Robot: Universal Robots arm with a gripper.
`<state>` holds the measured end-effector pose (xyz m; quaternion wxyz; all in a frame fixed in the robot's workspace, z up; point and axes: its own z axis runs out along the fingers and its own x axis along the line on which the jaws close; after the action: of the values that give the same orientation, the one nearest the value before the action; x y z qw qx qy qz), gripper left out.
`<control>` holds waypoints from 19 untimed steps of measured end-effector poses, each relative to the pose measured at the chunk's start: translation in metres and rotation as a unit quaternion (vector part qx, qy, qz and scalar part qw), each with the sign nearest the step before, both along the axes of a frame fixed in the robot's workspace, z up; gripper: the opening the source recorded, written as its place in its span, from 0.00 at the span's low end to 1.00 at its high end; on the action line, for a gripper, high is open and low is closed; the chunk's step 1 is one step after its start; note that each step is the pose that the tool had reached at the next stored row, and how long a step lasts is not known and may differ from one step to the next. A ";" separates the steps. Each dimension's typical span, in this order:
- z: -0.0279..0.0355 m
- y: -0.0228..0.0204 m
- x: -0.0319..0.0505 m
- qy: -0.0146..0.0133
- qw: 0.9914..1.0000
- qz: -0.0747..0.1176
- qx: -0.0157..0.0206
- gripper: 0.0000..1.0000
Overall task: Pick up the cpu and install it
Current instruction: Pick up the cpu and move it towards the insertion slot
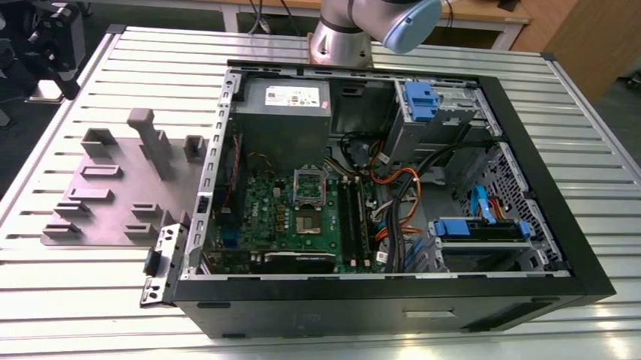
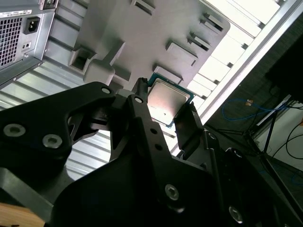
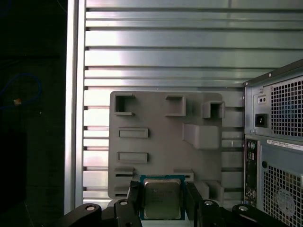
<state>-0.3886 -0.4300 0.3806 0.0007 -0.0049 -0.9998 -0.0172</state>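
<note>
One cpu [image 3: 162, 201] sits clamped between two black fingers [image 3: 134, 202] of the pincer [image 3: 163, 190].

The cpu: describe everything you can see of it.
The cpu is a small, thin square chip with a silvery-grey metal lid on a green-edged base. It is clamped between the black fingers of the gripper, which press on two opposite edges. Its metal top faces the camera. In the first wrist view it sits over the near edge of the grey moulded tray.

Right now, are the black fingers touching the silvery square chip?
Touching. In the first wrist view the black fingers clamp opposite edges of the silvery square chip.
</note>
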 end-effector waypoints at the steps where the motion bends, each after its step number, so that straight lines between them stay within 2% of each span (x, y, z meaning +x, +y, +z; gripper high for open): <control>1: 0.0000 0.0000 0.0003 0.000 1.000 0.000 0.000 0.47; 19: 0.0000 0.0000 0.0071 0.000 1.000 0.000 0.000 0.47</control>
<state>-0.3815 -0.4300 0.3806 0.0007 -0.0050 -0.9998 -0.0173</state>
